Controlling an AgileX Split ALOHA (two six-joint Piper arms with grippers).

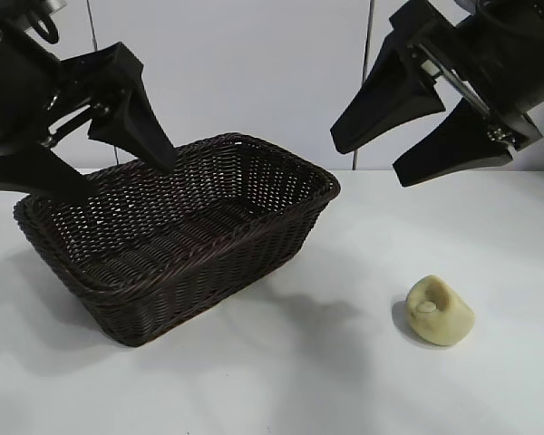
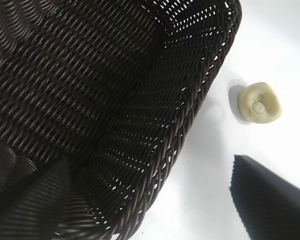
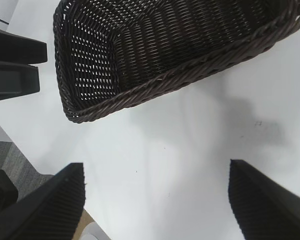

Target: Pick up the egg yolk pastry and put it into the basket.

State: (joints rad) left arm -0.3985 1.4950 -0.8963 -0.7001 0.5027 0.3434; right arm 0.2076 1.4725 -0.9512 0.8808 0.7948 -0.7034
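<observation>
The egg yolk pastry [image 1: 440, 310], a small pale yellow lump with a whitish spot in a dent, lies on the white table to the right of the basket [image 1: 208, 272]; the left wrist view shows the egg yolk pastry [image 2: 260, 102] beside the basket's [image 2: 115, 75] rim. The dark woven basket [image 3: 165, 75] holds nothing. My left gripper [image 1: 131, 181] hangs open over the basket's left end [image 2: 150, 165]. High at the back right, above and behind the pastry, my right gripper [image 1: 367, 165] is open with bare table between its fingers [image 3: 156, 167].
A bare white table [image 1: 254, 381] spreads in front of the basket and around the pastry. A pale wall [image 1: 254, 63] closes the back. In the right wrist view the table's edge [image 3: 35, 165] and grey floor show near one finger.
</observation>
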